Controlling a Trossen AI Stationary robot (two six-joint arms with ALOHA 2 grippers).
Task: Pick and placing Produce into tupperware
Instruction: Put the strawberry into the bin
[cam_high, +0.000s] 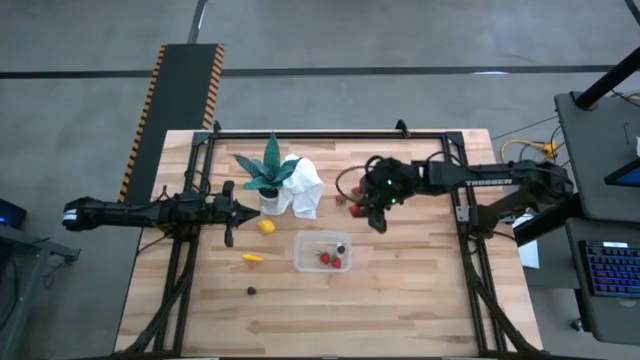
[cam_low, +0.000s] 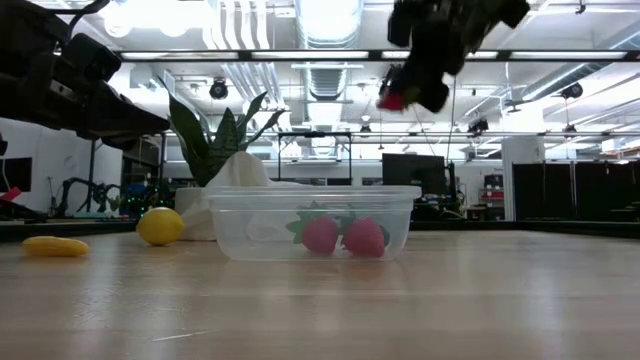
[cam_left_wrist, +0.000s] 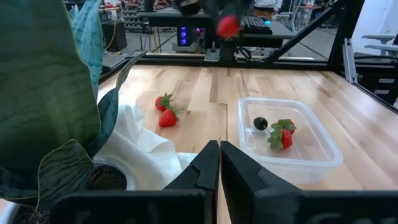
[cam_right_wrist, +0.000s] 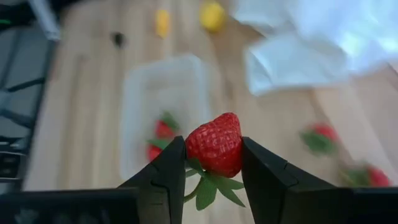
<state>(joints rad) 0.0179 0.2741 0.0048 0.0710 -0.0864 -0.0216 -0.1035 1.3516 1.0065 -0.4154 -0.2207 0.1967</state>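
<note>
Low view: right end effector (cam_low: 400, 97) gripping strawberry (cam_low: 392, 99) above wooden table (cam_low: 400, 300), ceiling lights (cam_low: 330, 15) beyond.

No text, label, brand, number or sign can be read with confidence in any view. The right arm (cam_high: 495, 182) carries a line of pale lettering along its forearm in the high view, but the letters are too small to make out. Screens in the room behind the surface show no readable writing.
</note>
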